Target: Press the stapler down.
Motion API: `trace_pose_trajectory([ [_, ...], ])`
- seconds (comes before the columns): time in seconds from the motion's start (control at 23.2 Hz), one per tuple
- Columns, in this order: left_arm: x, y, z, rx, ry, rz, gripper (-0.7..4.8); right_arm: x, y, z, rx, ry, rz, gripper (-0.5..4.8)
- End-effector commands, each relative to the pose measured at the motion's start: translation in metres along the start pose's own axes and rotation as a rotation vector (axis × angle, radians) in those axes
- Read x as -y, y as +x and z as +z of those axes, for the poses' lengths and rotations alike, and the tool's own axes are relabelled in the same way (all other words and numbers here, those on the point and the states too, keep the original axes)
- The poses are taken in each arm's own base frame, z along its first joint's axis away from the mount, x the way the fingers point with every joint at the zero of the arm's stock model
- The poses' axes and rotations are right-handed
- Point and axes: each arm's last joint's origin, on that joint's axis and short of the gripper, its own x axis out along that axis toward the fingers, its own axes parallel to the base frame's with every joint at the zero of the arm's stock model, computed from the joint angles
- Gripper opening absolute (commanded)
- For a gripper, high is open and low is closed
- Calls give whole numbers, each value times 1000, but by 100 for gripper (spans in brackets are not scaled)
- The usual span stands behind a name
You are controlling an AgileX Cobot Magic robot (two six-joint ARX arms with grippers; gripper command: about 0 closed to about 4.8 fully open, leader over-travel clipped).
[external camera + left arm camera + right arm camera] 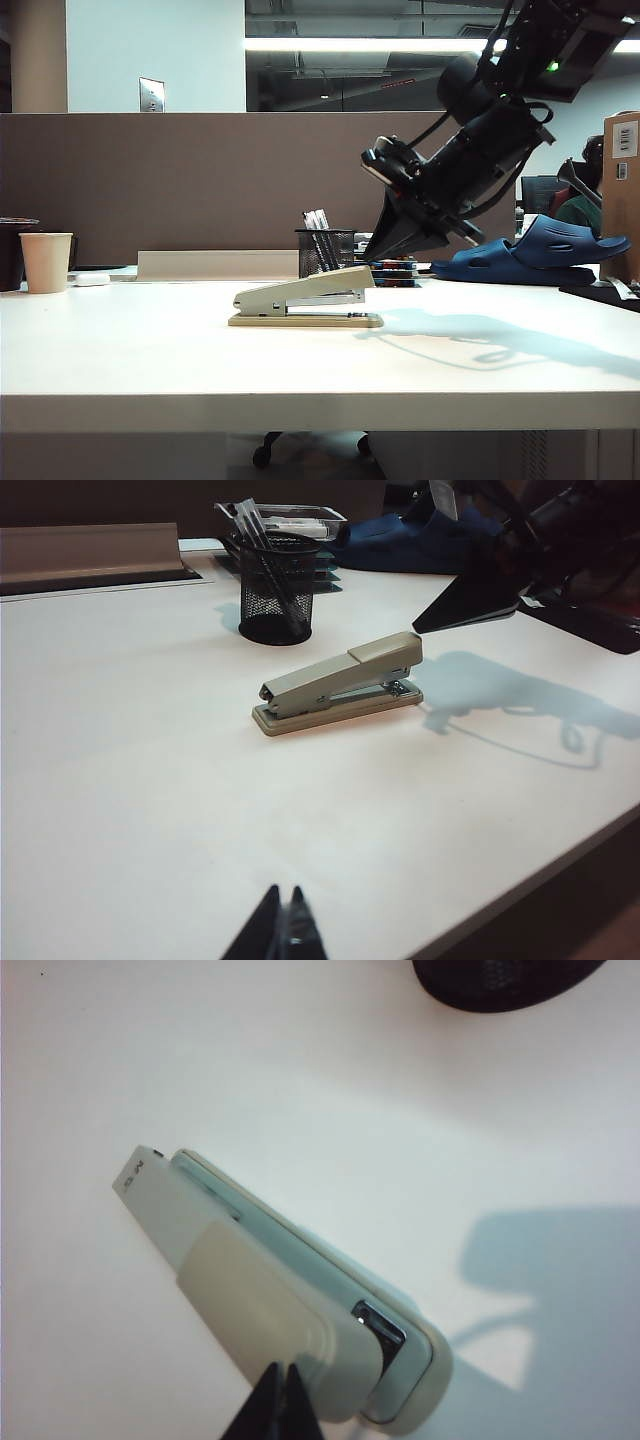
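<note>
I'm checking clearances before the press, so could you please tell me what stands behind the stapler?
Behind the long beige stapler stands a black mesh pen cup holding pens. The right hand, fingers together, hovers above the stapler's raised end. The cup's base is in plain view, clear of the stapler.

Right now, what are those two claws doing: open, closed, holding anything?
Left gripper: closed, empty, hovering away from the stapler.
Right gripper: closed, empty, above the stapler's raised end.
</note>
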Motion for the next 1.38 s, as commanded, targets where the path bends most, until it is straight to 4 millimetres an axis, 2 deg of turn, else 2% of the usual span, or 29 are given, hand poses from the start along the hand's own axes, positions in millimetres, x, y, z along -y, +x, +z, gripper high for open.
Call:
trace_pose_trajectory([
  [0.04, 0, 0, 1, 5, 4, 1, -6, -8, -9, 8, 45, -31, 11, -9],
  [0.34, 0, 0, 1, 5, 4, 2, -6, -27, -40, 25, 150, -103, 26, -9],
  [0.52, 0, 0, 1, 6, 4, 2, -6, -40, -74, 37, 241, -176, 17, -9],
  [0.82, 0, 0, 1, 6, 4, 2, -6, -48, -129, 48, 365, -216, -29, -9],
  [0.95, 0, 0, 1, 6, 4, 3, -6, -55, -167, 50, 449, -267, -121, -9],
  [0.99, 0, 0, 1, 8, 5, 9, -6, -61, -186, 49, 487, -292, -200, -9],
  [1.12, -3, 0, 3, 18, 12, 90, -6, -72, -217, 44, 535, -359, -352, -9],
  [1.25, -7, -1, 4, 33, 18, 251, -6, -88, -257, 31, 594, -366, -449, -9],
  [1.38, -9, -2, 8, 63, 29, 324, -6, -98, -295, 14, 635, -351, -531, -9],
])
